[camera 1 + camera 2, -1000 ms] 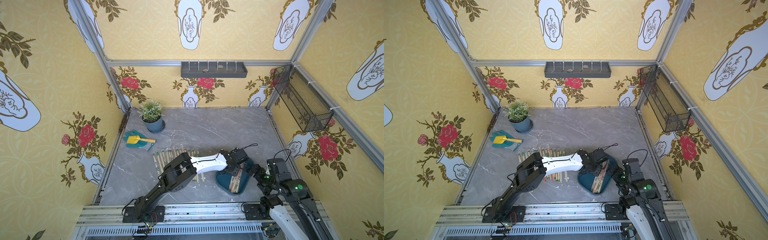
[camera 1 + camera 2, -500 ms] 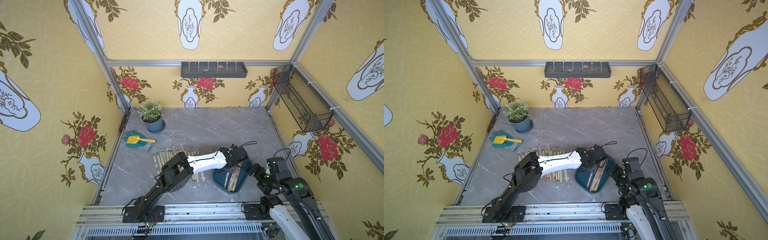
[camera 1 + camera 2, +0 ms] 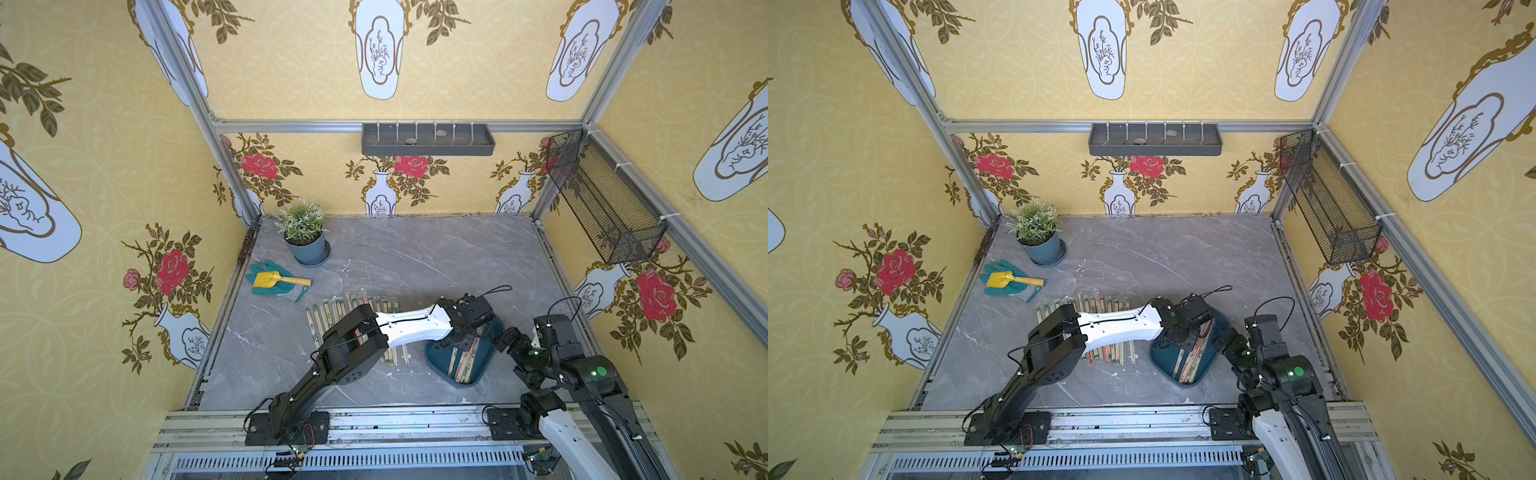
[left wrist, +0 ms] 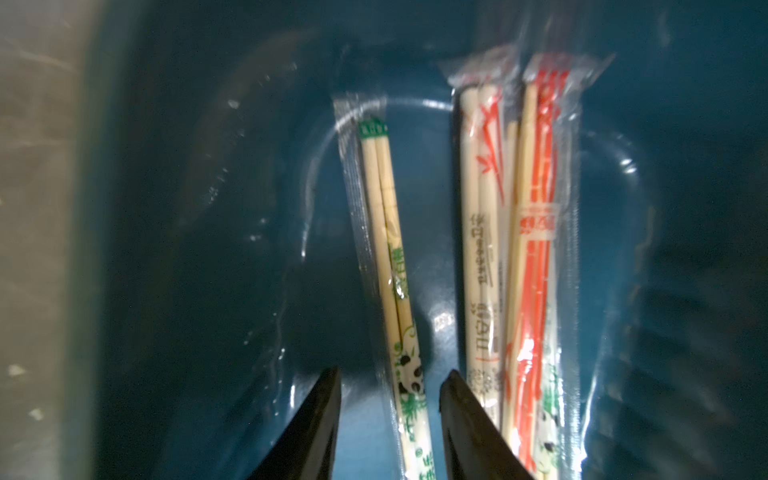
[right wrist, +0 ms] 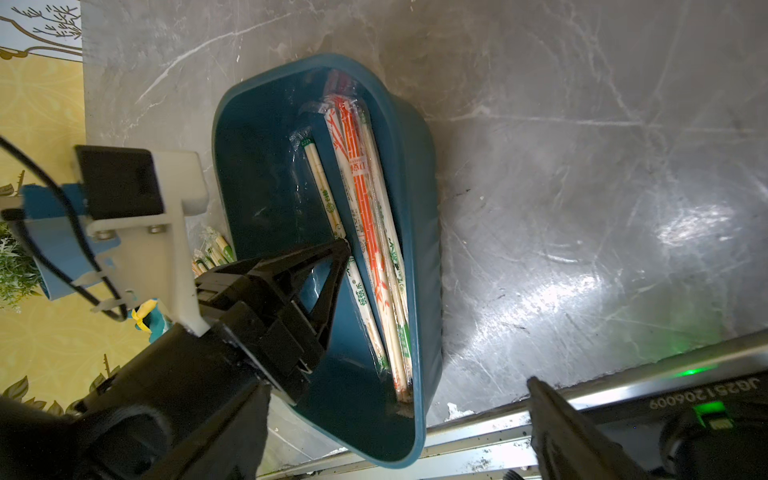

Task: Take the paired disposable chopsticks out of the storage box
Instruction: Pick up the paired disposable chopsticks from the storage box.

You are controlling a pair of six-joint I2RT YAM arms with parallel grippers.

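The storage box (image 3: 438, 362) (image 3: 1162, 362) (image 5: 257, 174) is a dark teal tray at the front right of the table. Several paired disposable chopsticks (image 3: 465, 360) (image 3: 1192, 356) (image 5: 365, 216) lie in it, bunched along the side nearer the right arm. My left gripper (image 4: 390, 376) (image 3: 461, 338) (image 3: 1179, 337) reaches down into the box. It is open, its fingers either side of a green panda-printed pair (image 4: 395, 249) that lies apart from the red-orange pairs (image 4: 536, 232). My right gripper (image 5: 399, 380) (image 3: 505, 336) (image 3: 1223, 338) hovers wide open beside the box's right rim, holding nothing.
A row of sleeved chopstick pairs (image 3: 324, 318) (image 3: 1100, 300) lies on the table left of the box, partly under the left arm. Teal gloves with a yellow trowel (image 3: 276, 280) and a potted plant (image 3: 305, 237) sit at the back left. A wire-mesh basket (image 3: 602, 208) hangs on the right wall.
The left wrist has shifted slightly over the box, with its fingers the same width apart. The right arm has hardly moved.
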